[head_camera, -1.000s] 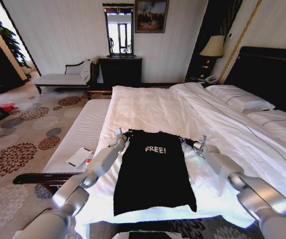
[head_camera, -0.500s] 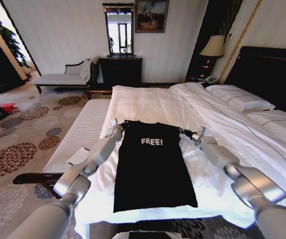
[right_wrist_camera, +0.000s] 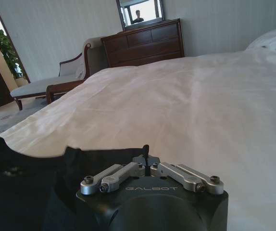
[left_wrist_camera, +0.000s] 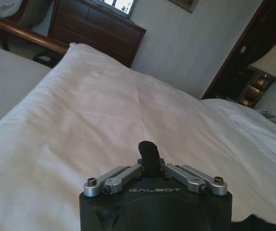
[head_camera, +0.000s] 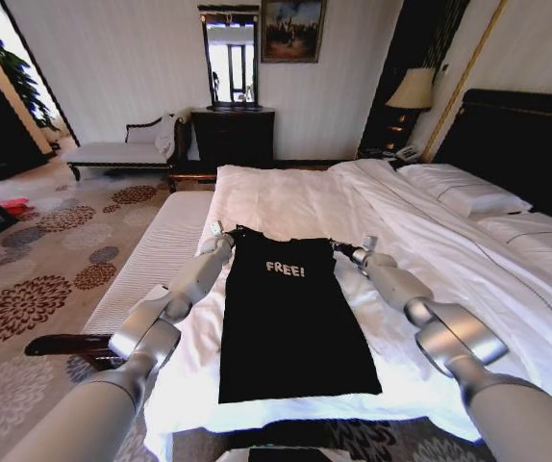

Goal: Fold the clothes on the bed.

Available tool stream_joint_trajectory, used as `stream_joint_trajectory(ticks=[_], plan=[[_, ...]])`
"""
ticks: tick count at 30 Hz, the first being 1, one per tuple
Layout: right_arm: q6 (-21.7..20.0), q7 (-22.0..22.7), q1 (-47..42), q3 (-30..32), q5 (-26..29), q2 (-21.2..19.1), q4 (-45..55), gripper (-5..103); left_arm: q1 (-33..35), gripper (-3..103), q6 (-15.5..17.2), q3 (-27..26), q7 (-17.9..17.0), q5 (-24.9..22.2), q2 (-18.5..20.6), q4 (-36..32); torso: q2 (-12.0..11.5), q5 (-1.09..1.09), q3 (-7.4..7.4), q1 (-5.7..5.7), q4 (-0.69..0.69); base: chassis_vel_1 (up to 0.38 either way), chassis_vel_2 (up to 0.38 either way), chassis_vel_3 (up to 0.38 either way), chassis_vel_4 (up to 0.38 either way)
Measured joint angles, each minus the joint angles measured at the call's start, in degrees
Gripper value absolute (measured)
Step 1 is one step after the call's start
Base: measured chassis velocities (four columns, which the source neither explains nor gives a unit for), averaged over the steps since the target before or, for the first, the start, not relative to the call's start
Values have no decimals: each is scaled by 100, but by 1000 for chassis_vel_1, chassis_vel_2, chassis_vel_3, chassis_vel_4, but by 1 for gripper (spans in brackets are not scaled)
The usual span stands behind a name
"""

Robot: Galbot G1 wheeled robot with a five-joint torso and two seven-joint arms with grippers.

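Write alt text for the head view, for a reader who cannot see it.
A black short-sleeved T-shirt with white "FREE!" lettering is held up by its shoulders over a large white-sheeted bed, the left gripper and right gripper each shut on a shoulder corner. A dark wooden dresser stands against the far wall.

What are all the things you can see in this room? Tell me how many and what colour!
T-shirt: one, black with white FREE! lettering, shoulder end held up above the bed.
Bed: one, white sheets, dark headboard.
Pillows: at least two, white, by the headboard.
Bench: one, white cushion on dark wood, beside the bed.
Dresser: one, dark wood, against the far wall.
Lamp: one, cream shade, beside the headboard.
Painting: one, on the wall.
Left gripper: one, fingers shut on the T-shirt's left shoulder.
Right gripper: one, fingers shut on its right shoulder.
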Motion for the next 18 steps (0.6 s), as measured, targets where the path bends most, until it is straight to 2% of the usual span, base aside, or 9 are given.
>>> stream_joint_trajectory(ticks=[4,12,18], plan=[[102,78,28,59,-38,73,-38,0,-79,0,-133,7,87,111,25,147,0,0,0,-1,-5,0,0,0,0],[276,299,190,151,-29,349,-174,0,-328,0,-234,17,271,131,45,338,0,0,0,-1,1,0,0,0,0],[341,418,313,215,-32,457,-308,0,-401,0,-236,39,328,131,71,379,0,1,0,-1,-2,0,0,0,0]])
